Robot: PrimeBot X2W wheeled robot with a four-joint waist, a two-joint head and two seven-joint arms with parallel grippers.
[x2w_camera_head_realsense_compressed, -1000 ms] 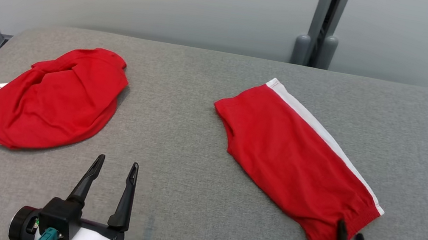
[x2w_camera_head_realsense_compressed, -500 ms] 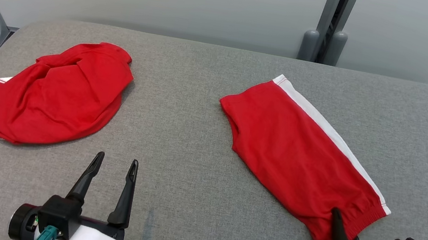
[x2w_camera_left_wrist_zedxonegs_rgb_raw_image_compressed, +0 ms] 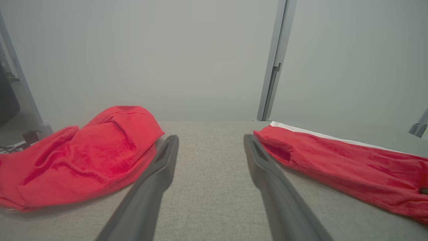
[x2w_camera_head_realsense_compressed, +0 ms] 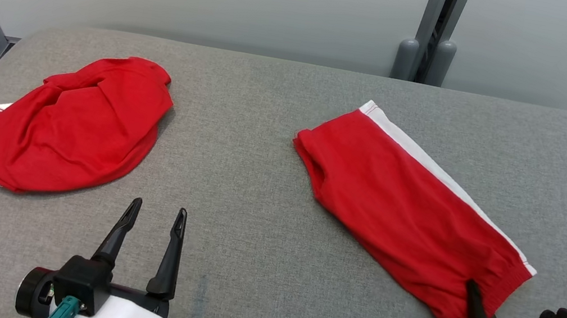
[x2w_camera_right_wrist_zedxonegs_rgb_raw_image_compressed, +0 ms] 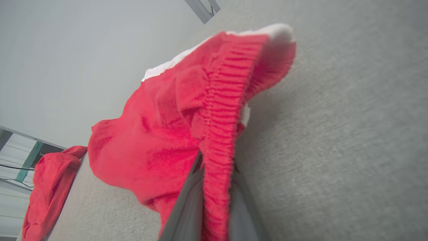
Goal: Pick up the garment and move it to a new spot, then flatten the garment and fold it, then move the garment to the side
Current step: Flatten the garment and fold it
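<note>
Clamping the red shorts' (x2w_camera_head_realsense_compressed: pixel 402 200) waistband (x2w_camera_right_wrist_zedxonegs_rgb_raw_image_compressed: pixel 222 100) (wrist view shows fingers (x2w_camera_right_wrist_zedxonegs_rgb_raw_image_compressed: pixel 187 207) astride it), the right tool (x2w_camera_head_realsense_compressed: pixel 473 288) meets their near end.

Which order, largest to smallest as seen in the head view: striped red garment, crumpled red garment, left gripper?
1. striped red garment, the longest stretch of cloth.
2. crumpled red garment, somewhat smaller; it is bunched, so its true size is unsure.
3. left gripper, smallest, though nearest the camera.

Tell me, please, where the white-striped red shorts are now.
In the head view the striped shorts lie on the right of the grey table, waistband pinched by the right hand, far from the crumpled red garment.
</note>
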